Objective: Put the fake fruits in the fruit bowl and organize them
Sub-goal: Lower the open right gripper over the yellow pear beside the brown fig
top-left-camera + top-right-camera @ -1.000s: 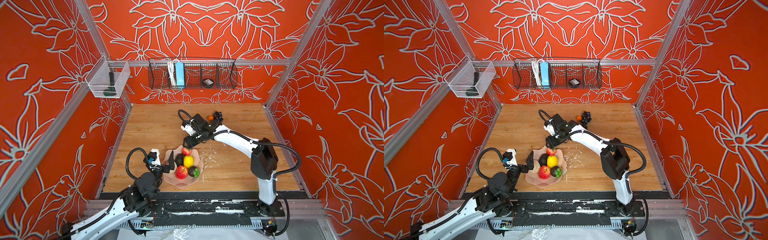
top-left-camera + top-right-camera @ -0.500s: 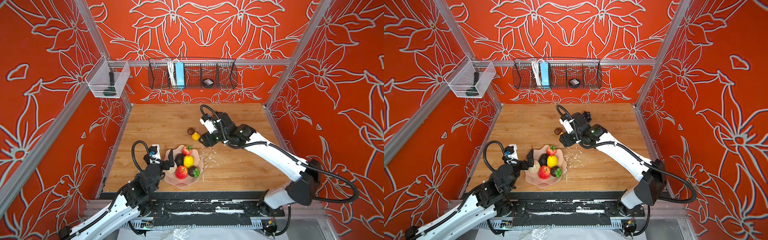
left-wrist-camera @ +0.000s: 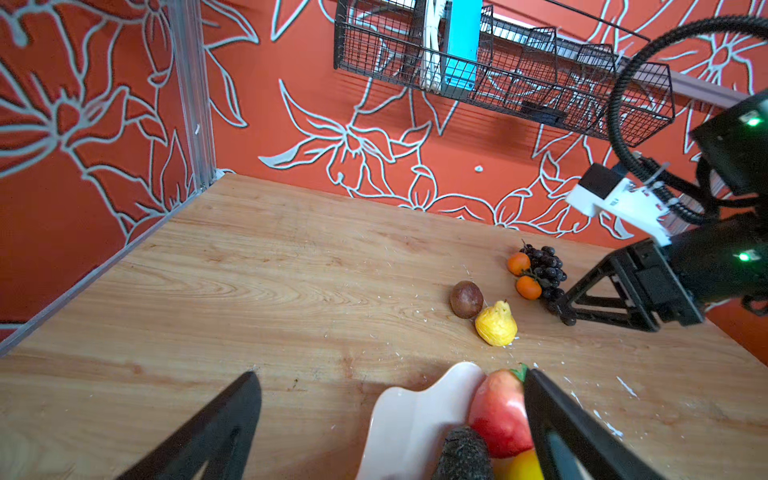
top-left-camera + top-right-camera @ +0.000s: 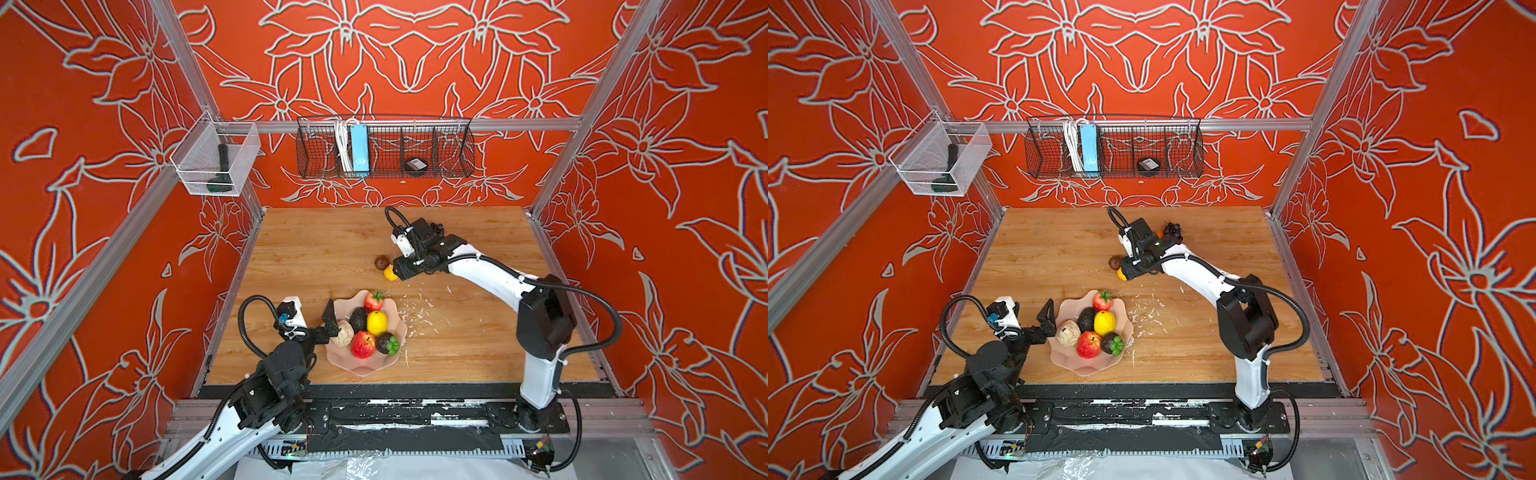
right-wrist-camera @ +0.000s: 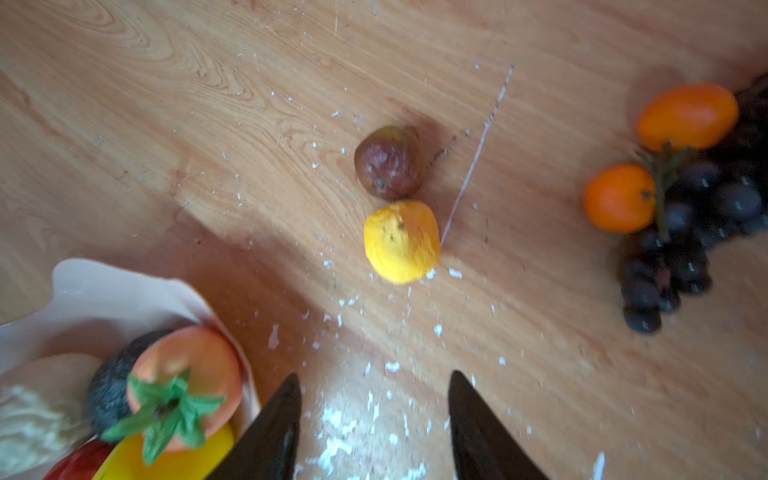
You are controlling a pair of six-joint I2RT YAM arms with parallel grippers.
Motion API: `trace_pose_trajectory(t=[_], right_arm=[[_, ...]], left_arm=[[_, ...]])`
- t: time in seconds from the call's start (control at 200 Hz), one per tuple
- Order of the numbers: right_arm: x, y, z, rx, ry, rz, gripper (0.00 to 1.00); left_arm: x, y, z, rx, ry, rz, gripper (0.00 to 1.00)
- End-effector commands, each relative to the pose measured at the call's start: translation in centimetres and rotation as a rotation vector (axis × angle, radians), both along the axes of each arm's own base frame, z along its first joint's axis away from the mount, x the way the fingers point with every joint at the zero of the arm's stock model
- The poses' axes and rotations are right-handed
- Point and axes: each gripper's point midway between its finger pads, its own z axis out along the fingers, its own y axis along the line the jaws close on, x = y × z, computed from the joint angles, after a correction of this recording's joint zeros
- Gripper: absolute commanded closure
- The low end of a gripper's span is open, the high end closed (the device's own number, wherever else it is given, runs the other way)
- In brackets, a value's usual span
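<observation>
Step in hand: collecting the loose fruit. My right gripper (image 5: 374, 380) is spread and empty. The yellow fruit (image 5: 401, 241) lies just ahead of its tips, close beside the brown fruit (image 5: 388, 162). The grape bunch (image 5: 698, 232) and two oranges (image 5: 619, 197) lie further off to one side. The fruit bowl (image 5: 104, 286), holding six fruits, is on the opposite side. My left gripper (image 3: 390, 374) is spread wide astride the bowl rim. Next move, as I judge it: descend, centre on the yellow fruit and close without nudging its neighbour. No writing is legible.

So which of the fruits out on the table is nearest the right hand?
The small yellow fruit, lying just ahead of the right hand and touching the brown fruit; the oranges and grapes sit farther off.
</observation>
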Motion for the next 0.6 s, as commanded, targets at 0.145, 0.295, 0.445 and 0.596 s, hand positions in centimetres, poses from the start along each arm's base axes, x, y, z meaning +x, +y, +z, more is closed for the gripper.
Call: trace_pose_trajectory(t=[0.145,0.295,0.445,0.596], right_arm=[[2.9,1.3,-2.5,-0.058,0.027,0.045,0.51],[3.9,1.8,-3.8,-0.068,0.051,0.049,0.54],[4.4,2.0,-5.0,-0.08,0.078,0.056,0.57],[4.7,2.1,-5.7,-0.086,0.085,0.055,0.61]], left_arm=[[0.0,0.6,-0.2,-0.028,0.002,0.039,0.02],[0.1,0.5,-0.2,-0.024,0.011,0.037,0.02],[0.4,0.3,-0.5,-0.011,0.029,0.039,0.02],[0.6,0.0,-0.6,-0.001,0.041,0.037,0.02]])
